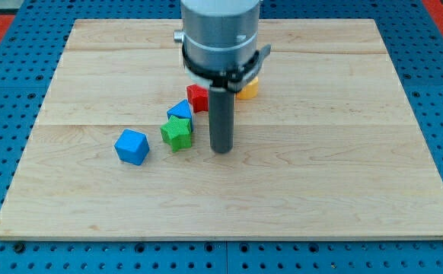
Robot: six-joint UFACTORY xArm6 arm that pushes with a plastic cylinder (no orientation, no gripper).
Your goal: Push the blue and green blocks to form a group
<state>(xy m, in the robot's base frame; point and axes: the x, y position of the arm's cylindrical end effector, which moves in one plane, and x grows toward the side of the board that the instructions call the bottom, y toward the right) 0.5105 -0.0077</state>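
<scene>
A blue cube [132, 146] lies at the view's left of the board's middle. A green star-shaped block [177, 133] lies to its right, touching a second blue block [180, 110] just above it. My tip [221, 150] rests on the board just to the right of the green block, a small gap apart. A red block [197, 97] sits above and right of the second blue block.
A yellow block [247, 87] shows partly behind the arm's grey body [220, 34], at the view's top middle. The wooden board [343, 167] lies on a blue pegboard surface [442, 91].
</scene>
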